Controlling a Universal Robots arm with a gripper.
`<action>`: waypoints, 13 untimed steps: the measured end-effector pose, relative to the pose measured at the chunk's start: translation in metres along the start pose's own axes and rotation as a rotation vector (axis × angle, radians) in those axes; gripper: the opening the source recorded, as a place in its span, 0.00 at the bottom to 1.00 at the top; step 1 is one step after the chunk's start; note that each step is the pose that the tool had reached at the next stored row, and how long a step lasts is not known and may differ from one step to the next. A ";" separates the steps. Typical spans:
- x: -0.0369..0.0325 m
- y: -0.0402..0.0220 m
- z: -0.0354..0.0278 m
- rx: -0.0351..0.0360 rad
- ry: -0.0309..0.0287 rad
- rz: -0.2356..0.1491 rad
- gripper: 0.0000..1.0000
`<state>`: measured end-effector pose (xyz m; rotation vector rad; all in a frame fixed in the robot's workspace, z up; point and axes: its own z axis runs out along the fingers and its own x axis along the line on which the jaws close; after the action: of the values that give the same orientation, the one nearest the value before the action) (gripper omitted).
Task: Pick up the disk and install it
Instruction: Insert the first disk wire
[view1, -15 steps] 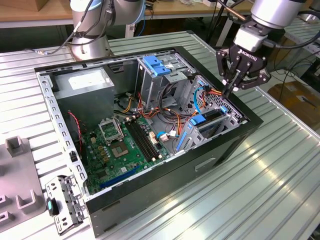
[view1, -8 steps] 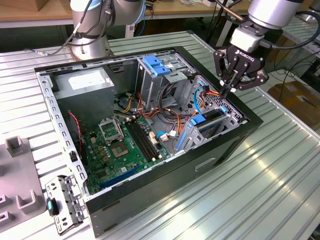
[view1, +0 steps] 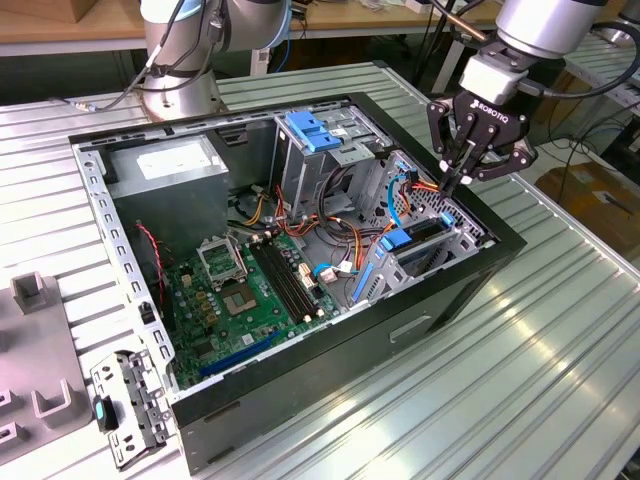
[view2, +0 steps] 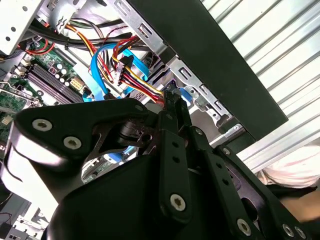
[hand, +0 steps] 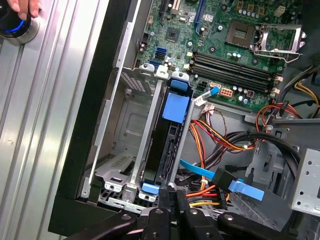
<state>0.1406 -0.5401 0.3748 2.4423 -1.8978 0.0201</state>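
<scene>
Disk (hand: 170, 145), rigid and likely weighty, sits in its bay; gripper (view1: 452, 183), fingers closed on most likely a cable plug, hovers at its blue end tab (hand: 150, 188), the judged hold.

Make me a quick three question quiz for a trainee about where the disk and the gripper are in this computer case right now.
1. True or false: the disk lies outside the computer case on the table.
2. Where does the gripper hover? A) over the motherboard B) over the drive cage holding the disk C) over the power supply
3. What colour are the disk's end tabs?

Key: 1 false; 2 B; 3 blue.
</scene>
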 end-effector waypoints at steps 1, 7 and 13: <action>0.0000 0.0000 0.0000 0.0000 0.0001 0.000 0.17; 0.0000 0.0000 0.0000 -0.0001 0.0000 0.003 0.17; 0.0000 0.0000 0.0000 -0.0001 0.0000 0.003 0.17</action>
<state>0.1406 -0.5401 0.3748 2.4395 -1.9012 0.0201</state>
